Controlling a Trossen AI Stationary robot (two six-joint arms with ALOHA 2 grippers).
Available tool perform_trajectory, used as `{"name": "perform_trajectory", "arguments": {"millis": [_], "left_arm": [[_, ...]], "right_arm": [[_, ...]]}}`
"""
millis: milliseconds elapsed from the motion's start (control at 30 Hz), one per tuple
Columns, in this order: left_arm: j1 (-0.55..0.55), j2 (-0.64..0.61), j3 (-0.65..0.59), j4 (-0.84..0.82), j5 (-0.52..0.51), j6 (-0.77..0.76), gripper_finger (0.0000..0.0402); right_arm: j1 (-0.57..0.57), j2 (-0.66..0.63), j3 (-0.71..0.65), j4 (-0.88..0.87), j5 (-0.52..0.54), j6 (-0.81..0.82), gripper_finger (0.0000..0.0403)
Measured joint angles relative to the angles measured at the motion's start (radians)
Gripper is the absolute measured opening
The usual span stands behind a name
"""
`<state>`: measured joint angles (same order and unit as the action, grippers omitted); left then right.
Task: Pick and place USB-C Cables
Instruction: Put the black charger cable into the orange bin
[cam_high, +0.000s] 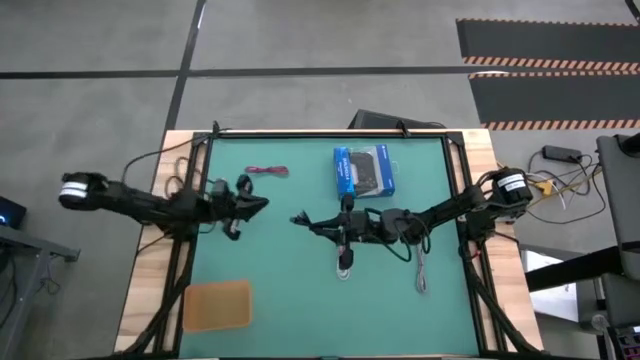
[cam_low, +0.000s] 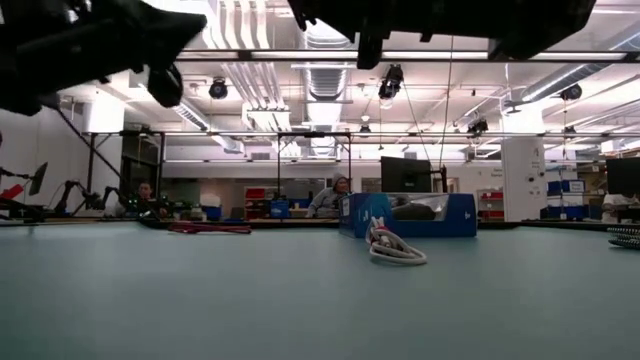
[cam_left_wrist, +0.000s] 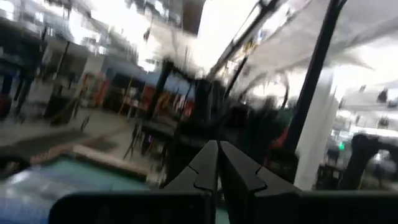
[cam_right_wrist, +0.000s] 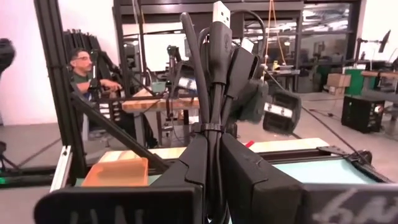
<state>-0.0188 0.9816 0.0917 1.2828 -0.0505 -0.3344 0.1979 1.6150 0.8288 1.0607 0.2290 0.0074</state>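
My right gripper (cam_high: 300, 218) is over the middle of the green mat and shut on the black USB-C cable (cam_right_wrist: 214, 74), a folded bundle bound by a tie. My left gripper (cam_high: 257, 204) hovers just left of it, shut and empty; its fingers meet in the left wrist view (cam_left_wrist: 217, 163). The red cable (cam_high: 267, 171) lies flat on the mat toward the far edge. The white cable (cam_high: 345, 262) lies coiled under the right arm and also shows in the low view (cam_low: 395, 250). The grey cable (cam_high: 421, 272) lies stretched out near the mat's right side. My right gripper pinches the black cable's folded bundle between its two fingers, just below the tie (cam_right_wrist: 208, 129). The fingers lie along the bundle. Its plug ends (cam_right_wrist: 222, 15) stick out past the fingertips. The cable is lifted clear of the mat.
A blue-and-black packaged box (cam_high: 362, 170) lies at the mat's far side, right of the red cable. An orange tray (cam_high: 216, 303) sits at the near left corner and shows in the right wrist view (cam_right_wrist: 116, 171). People sit in the room beyond the table.
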Motion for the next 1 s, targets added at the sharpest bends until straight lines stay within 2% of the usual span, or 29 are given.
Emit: {"name": "perform_trajectory", "arguments": {"millis": [200,367,567,733,867,1000], "left_arm": [[-0.046,0.21,0.128,0.04,0.002,0.037,0.0],[-0.101,0.335,0.213,0.089,0.003,0.114,0.0],[-0.116,0.415,0.275,0.097,0.017,0.111,0.0],[-0.114,0.427,0.283,0.1,-0.011,0.106,0.0001],[-0.114,0.426,0.285,0.108,-0.013,0.106,0.0029],[-0.114,0.43,0.302,0.136,-0.013,0.106,0.0086]], "right_arm": [[-0.02,-0.002,0.0,0.009,0.0,0.052,0.002],[-0.022,0.0,0.0,0.036,0.0,0.071,0.002],[-0.022,-0.003,0.0,0.043,0.0,0.071,0.002],[-0.022,-0.001,0.0,0.046,-0.017,0.097,0.002],[-0.022,0.005,0.0,0.046,-0.023,0.105,0.002],[-0.022,0.011,0.0,0.047,-0.022,0.111,0.002]]}}
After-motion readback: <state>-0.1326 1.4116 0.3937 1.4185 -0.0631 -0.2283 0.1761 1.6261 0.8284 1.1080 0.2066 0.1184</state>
